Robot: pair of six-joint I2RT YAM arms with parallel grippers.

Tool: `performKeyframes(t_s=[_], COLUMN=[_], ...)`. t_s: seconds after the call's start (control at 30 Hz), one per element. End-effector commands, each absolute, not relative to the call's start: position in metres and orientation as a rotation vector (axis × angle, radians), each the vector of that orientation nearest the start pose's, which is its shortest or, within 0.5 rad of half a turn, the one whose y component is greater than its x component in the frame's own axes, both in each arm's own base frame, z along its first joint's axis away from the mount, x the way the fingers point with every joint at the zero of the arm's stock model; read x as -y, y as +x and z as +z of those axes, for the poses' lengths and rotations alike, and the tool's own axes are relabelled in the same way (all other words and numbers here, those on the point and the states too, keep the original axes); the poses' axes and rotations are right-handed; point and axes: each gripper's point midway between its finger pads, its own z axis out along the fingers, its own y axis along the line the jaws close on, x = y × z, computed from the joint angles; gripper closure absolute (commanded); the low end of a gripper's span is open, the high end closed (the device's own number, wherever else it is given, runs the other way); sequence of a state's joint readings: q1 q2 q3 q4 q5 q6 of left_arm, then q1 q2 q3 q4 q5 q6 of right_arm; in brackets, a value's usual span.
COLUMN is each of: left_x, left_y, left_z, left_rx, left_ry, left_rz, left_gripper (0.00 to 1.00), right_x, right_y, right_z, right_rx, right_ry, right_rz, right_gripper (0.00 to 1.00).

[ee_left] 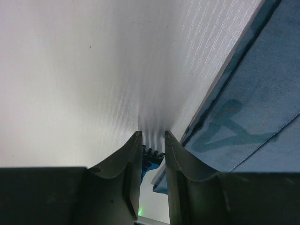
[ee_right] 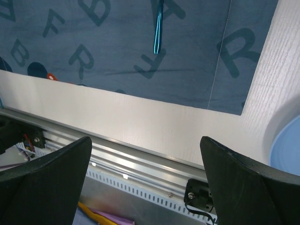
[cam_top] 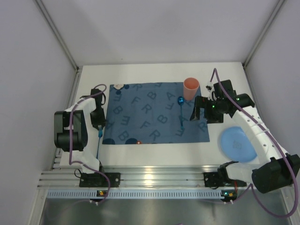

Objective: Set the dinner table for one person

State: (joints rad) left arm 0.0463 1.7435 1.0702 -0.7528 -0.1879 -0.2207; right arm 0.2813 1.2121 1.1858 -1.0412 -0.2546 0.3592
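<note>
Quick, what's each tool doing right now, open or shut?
Left tool: closed on the blue fork.
Right tool: wide open, holding nothing.

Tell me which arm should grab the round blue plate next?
Right, probably. The round light-blue plate lies on the white tabletop beside the right arm, and the right gripper is open and empty. The left gripper, across the letter-printed blue placemat, is closed around a blue fork.

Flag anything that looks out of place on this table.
The blue plate sits off the placemat, on bare table at the right, partly hidden by the right arm, while the spoon lies on the mat. Nothing looks spilled or damaged.
</note>
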Motion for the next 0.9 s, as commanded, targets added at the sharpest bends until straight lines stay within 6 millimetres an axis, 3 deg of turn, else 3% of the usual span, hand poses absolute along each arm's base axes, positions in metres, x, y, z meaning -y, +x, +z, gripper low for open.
performKeyframes(t_s=[0.0,0.13,0.33,0.37,0.43,0.57,0.6,0.67,0.7,0.8,0.83,0.87], left_x=[-0.048,-0.052,-0.058,-0.055,-0.047,-0.015,0.006,0.029,0.05,0.084,0.09,0.097], left_y=[0.297,0.297,0.319,0.332,0.337,0.364,0.367,0.379,0.382,0.4,0.405,0.416], left_z=[0.001,0.011,0.057,0.071,0.083,0.112,0.115,0.121,0.122,0.122,0.108,0.113], left_rx=[-2.922,-2.911,-2.861,-2.831,-2.832,-2.798,-2.81,-2.803,-2.813,-2.805,-2.835,-2.812], left_ry=[-0.436,-0.451,-0.471,-0.476,-0.485,-0.458,-0.408,-0.4,-0.355,-0.286,-0.275,-0.26], left_rz=[0.305,0.336,0.372,0.33,0.285,0.145,0.091,0.005,-0.055,-0.098,-0.093,-0.104], left_gripper=[0.78,0.81,0.95,0.98,1.0,1.0,1.0,1.0,1.0,1.0,1.0,1.0], right_x=[-0.129,-0.129,-0.132,-0.132,-0.132,-0.131,-0.13,-0.128,-0.128,-0.126,-0.125,-0.124], right_y=[0.237,0.238,0.238,0.238,0.238,0.238,0.238,0.237,0.237,0.235,0.234,0.234], right_z=[0.201,0.201,0.202,0.201,0.2,0.202,0.202,0.203,0.203,0.203,0.204,0.204], right_rx=[-2.634,-2.634,-2.632,-2.632,-2.634,-2.624,-2.621,-2.617,-2.615,-2.613,-2.613,-2.613], right_ry=[-0.02,-0.024,-0.028,-0.031,-0.028,-0.027,-0.023,-0.018,-0.021,-0.013,-0.012,-0.004], right_rz=[0.535,0.537,0.555,0.559,0.561,0.55,0.549,0.538,0.535,0.523,0.519,0.514], right_gripper=[0.0,0.0,0.0,0.0,0.0,0.0,0.0,0.0,0.0,0.0,0.0,0.0])
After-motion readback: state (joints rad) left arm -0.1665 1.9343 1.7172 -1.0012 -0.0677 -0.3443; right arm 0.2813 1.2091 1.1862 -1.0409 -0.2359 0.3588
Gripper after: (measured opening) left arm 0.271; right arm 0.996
